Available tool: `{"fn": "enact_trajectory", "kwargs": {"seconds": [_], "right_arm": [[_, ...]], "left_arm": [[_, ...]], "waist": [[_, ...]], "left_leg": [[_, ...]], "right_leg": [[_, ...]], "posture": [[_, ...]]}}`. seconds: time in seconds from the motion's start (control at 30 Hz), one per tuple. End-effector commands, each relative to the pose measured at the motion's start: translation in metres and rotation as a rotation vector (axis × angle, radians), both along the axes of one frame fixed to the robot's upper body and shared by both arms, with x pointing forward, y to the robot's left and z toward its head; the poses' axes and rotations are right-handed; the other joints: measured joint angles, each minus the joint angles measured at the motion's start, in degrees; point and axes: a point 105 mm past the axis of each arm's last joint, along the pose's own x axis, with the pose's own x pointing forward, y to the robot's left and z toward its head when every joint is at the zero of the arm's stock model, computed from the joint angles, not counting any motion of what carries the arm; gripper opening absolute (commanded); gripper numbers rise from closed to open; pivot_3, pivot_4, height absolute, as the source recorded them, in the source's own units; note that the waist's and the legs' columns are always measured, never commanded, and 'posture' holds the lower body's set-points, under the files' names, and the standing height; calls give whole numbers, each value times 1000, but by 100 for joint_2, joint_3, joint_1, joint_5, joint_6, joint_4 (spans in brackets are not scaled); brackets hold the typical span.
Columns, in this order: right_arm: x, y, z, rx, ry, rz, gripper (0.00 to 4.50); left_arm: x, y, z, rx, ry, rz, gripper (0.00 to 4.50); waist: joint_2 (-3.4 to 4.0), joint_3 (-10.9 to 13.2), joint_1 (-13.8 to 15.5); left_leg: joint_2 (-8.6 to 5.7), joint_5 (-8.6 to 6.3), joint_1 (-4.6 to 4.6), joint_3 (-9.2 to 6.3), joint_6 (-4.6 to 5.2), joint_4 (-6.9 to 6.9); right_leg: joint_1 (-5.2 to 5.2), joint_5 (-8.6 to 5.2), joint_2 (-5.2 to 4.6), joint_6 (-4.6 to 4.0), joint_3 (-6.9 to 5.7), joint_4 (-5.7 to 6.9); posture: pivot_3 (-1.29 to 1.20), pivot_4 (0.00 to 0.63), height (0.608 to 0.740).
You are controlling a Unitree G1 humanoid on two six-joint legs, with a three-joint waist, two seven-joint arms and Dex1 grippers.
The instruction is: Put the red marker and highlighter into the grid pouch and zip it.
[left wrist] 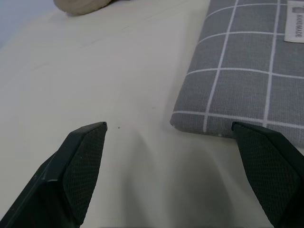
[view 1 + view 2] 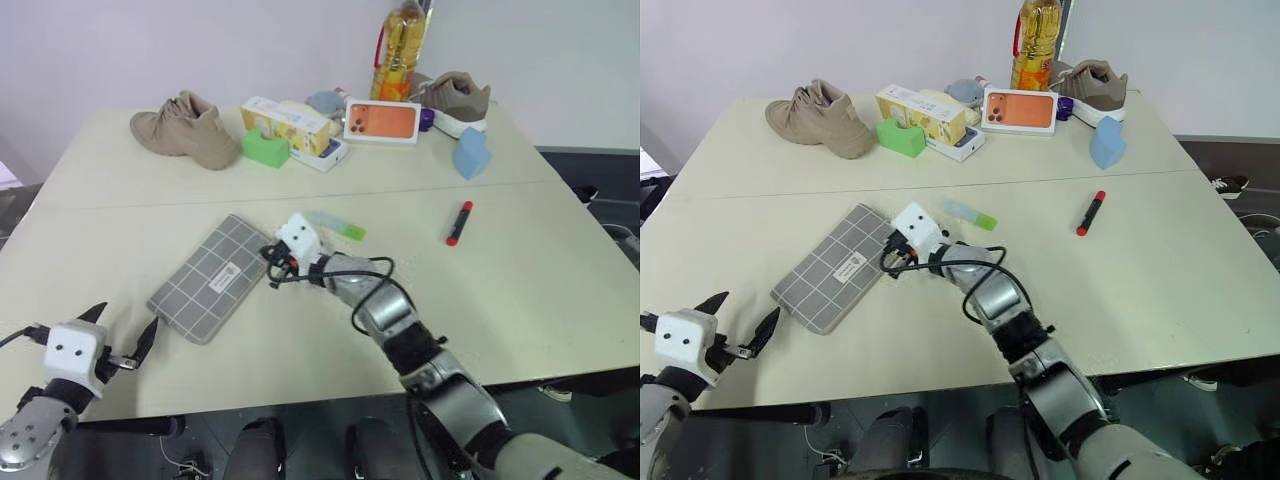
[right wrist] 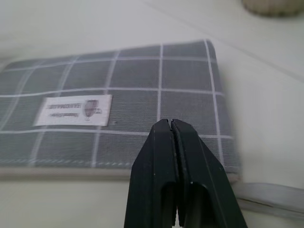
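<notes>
- The right arm reaches from five o'clock toward the centre of the head view, its forearm angled toward eleven o'clock.
- The right gripper (image 3: pixel 171 124) has its two black fingers pressed together.
- At seven o'clock, the left gripper (image 2: pixel 122 343) hangs with its fingers spread wide.

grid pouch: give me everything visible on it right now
The grid pouch is a flat rectangular grey fabric case with white grid lines and a small white label printed with a logo. It lies flat on the table, set diagonally, and looks closed. The right tool, shut, sits at its long edge nearest the highlighter; whether it pinches anything there is unclear. The open left tool hovers off its near corner, not touching.
</notes>
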Motion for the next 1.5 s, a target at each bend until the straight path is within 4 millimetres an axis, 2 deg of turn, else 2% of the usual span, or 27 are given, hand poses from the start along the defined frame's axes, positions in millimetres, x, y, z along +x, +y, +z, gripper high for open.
{"fn": "enact_trajectory", "kwargs": {"seconds": [0.03, 0.2, 0.43, 0.57, 0.77, 0.87, 1.1, 1.23, 1.33, 1.43, 1.5], "right_arm": [[12, -4, -9, -40, 73, -75, 59], [10, -6, -18, -50, 127, -71, 59], [6, -4, -20, -37, 148, -66, 59], [3, -1, -20, -37, 142, -60, 59], [2, 0, -19, -32, 138, -65, 59], [1, -1, -20, -32, 135, -68, 0], [2, -4, -10, 19, 119, -69, 0], [8, -15, 18, 58, -6, -69, 0], [9, -36, 36, 63, -91, -60, 0], [5, -64, 53, 73, -138, -34, 860], [1, -84, 54, 7, -179, -16, 1849]], "left_arm": [[-6, -2, 7, 73, -1, -53, 4500], [-14, -17, 2, 193, 58, -191, 4500], [2, -48, -7, 502, 18, -438, 4500], [18, -50, -8, 691, -75, -484, 4500], [30, -54, -8, 754, -168, -540, 4500], [30, -62, -9, 737, -206, -595, 3675], [34, -61, -6, 708, -240, -577, 39], [41, -68, 9, 560, -289, -490, 39], [45, -84, 22, 382, -299, -456, 39], [49, -99, 32, 284, -305, -450, 0], [49, -108, 35, 266, -304, -469, 0]], "waist": [[0, 0, -3], [-1, -2, -66], [3, -5, -134], [35, -20, -123], [46, -27, -131], [46, -27, -130], [60, -28, -123], [63, -25, -115], [59, -24, -118], [56, -23, -113], [56, -23, -112]], "left_leg": [[-1, 0, 0, 0, 0, 0], [-1, -2, 0, -4, -5, -10], [-3, -5, 1, -4, -10, -20], [-3, -2, 1, -3, -5, -28], [-2, -1, 7, -3, -4, -32], [-2, -1, 7, -5, -4, -34], [-2, 0, 6, -3, -4, -35], [-3, 1, 4, -1, -3, -33], [-2, 1, -4, -2, -3, -25], [-2, 2, -15, -3, -2, -17], [-2, 2, -17, -1, -1, -17]], "right_leg": [[0, 0, -2, 0, 0, 0], [-5, -6, -11, -13, -2, -2], [-7, -10, -17, -36, -6, -1], [-8, -3, -17, -23, -7, -2], [-8, -1, -17, -22, -9, 5], [-9, 0, -17, -22, -12, 6], [-8, 0, -19, -20, -13, 3], [-8, 1, -23, -19, -16, 4], [-9, 1, -23, -18, -18, 3], [-10, 1, -23, -17, -27, -2], [-11, 1, -22, -15, -28, -4]], "posture": [[0, 150, 740], [0, 150, 740], [0, 150, 740], [0, 150, 740], [0, 150, 740], [0, 150, 740], [0, 150, 740], [0, 150, 740], [0, 150, 740], [0, 150, 740], [0, 150, 740]]}}
